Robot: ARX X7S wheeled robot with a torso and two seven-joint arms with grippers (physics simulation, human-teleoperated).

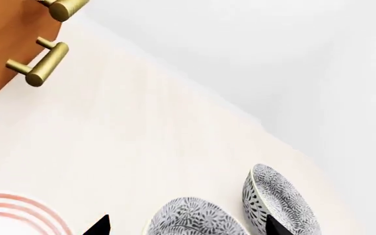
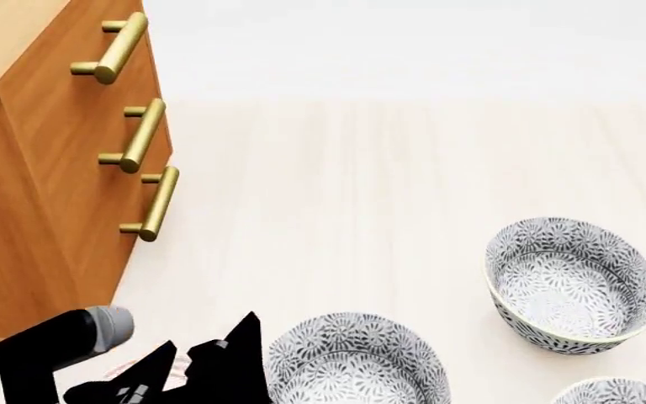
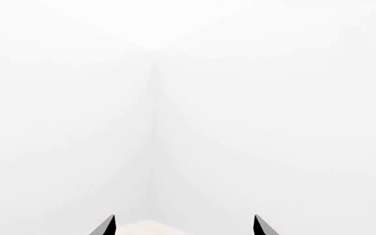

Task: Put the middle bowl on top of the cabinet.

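Note:
Three alike grey-patterned bowls sit on the pale table. The leftmost bowl (image 2: 357,364) (image 1: 191,218) lies to the right of my open left gripper (image 1: 186,226) (image 2: 205,360), untouched. A second bowl (image 2: 570,282) (image 1: 281,198) sits farther right, and a third bowl (image 2: 624,392) is cut off at the view's bottom right. By left-to-right order the second one is in the middle; I cannot tell for sure which is the middle bowl. The orange-brown cabinet (image 2: 65,210) (image 1: 5,34) stands at the left. My right gripper (image 3: 184,226) is open, holds nothing and faces white wall.
A white plate with red rings (image 1: 11,215) lies beside the left gripper, on the cabinet side. The cabinet's brass handles (image 2: 144,135) stick out toward the table. The table's far edge (image 2: 413,103) meets a white wall.

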